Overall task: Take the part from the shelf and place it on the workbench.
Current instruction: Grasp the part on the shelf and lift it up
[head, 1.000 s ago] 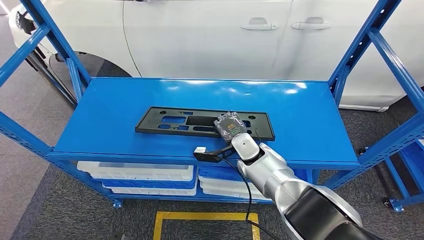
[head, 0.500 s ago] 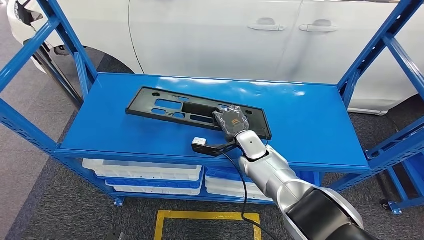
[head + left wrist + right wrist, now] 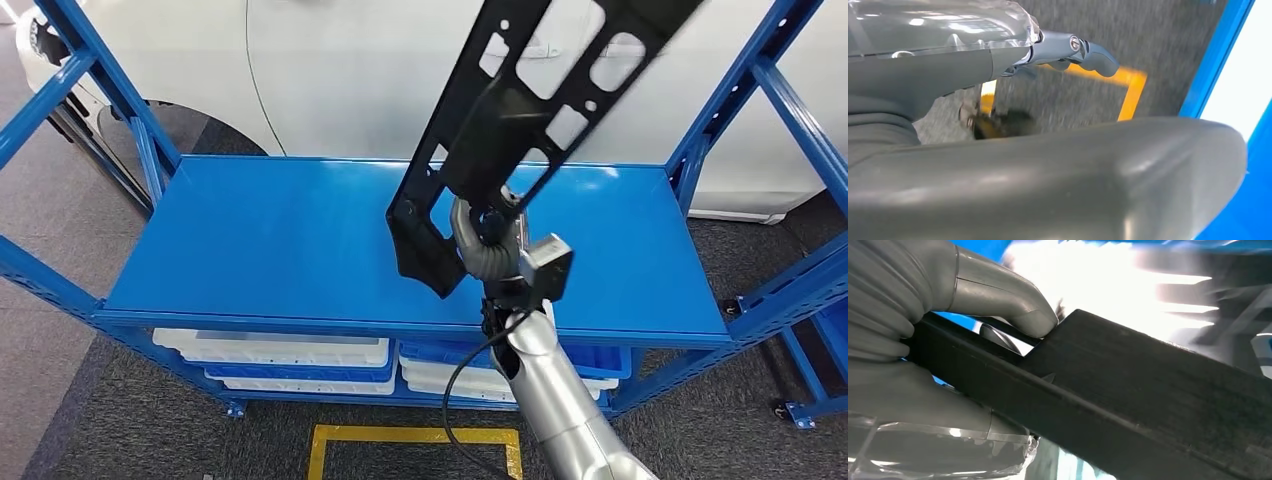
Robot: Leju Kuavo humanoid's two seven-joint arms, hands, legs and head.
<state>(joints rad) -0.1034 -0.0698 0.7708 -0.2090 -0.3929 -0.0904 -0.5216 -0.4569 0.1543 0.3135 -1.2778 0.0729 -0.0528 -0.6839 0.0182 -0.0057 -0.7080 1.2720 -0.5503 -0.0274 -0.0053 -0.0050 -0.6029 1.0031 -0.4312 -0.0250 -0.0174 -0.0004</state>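
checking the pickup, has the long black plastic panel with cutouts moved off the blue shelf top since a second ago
Yes. The long black plastic panel, gripped by the right hand, is lifted off the blue shelf top, tilted steeply upward.

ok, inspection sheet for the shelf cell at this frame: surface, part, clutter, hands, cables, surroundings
Surface: glossy blue metal shelf top, bare.
Part: long black plastic panel with cut-outs, lifted clear of the shelf, tilted steeply toward the camera.
Clutter: nothing seen on the top; white trays on the level below.
Hands: right hand grips the panel near its lower end; left hand holds nothing, over the floor.
Cables: black cable loops beside the right forearm.
Surroundings: white car behind, yellow floor marking.
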